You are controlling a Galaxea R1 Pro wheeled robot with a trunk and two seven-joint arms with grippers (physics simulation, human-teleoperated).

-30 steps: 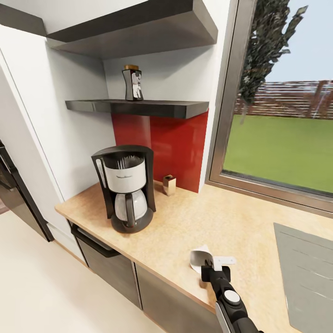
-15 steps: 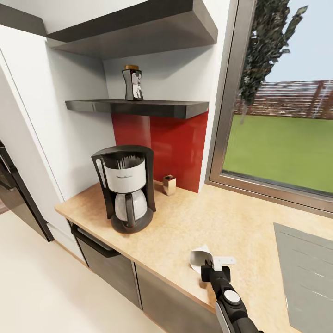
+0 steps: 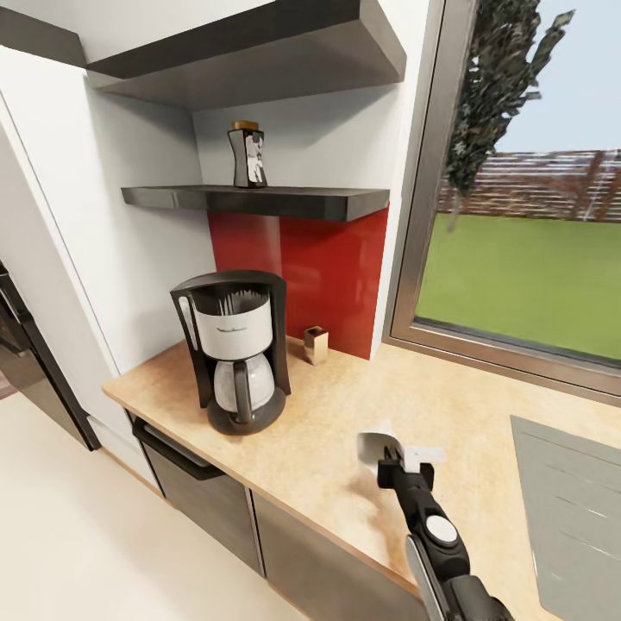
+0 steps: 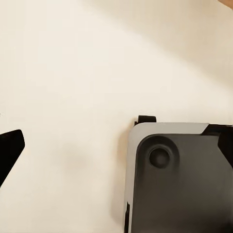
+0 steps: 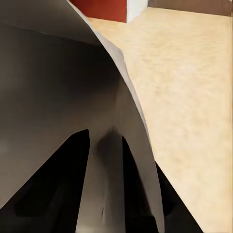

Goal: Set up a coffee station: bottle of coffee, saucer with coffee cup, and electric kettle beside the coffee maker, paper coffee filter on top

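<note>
Head view. Coffee maker [image 3: 234, 349] stands upright on the kitchen countertop [image 3: 345, 414], near the counter's end by the white wall; it serves as landmark. Bottle of coffee [image 3: 247, 156] sits on the kitchen shelf [image 3: 259, 201], above and slightly behind the coffee maker. A small tan block [image 3: 316, 344] rests on the counter just beside the coffee maker, against the red backsplash [image 3: 319, 276]. Toward the window side of the coffee maker, well apart from it and near the counter's front edge, the right gripper [image 3: 398, 462] has the paper coffee filter [image 3: 377, 445] pinched between its fingers; the filter looks lifted just off the wood, a faint shadow under it. Steel sink [image 3: 569, 509] lies farther along, past the gripper.

Left wrist view. Pale floor [image 4: 73, 87] and a grey-and-black part of the robot's own body [image 4: 179, 179]. Two dark fingertips, one at each side edge of the frame; the left gripper is wide open.

Right wrist view. The filter [image 5: 63, 97] fills the near field, a grey curved sheet clamped between two dark fingers [image 5: 58, 189]. Beyond it the counter [image 5: 189, 87] and a corner of the backsplash [image 5: 104, 8].
</note>
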